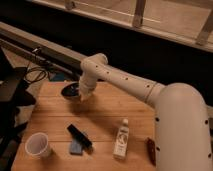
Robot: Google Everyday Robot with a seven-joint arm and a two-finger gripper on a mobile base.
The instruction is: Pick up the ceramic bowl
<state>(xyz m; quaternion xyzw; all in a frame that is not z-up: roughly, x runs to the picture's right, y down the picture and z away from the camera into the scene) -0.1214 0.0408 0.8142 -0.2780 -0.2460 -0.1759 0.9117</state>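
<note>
Reaching down at the left-centre of the frame, the claw point(80, 96) is holding the ceramic bowl point(69, 91) just left of it, up off the tabletop near the far edge.

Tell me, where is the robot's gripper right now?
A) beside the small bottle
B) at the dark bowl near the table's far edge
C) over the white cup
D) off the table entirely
B: the gripper sits at the ceramic bowl, far from the white cup and bottle.
</note>
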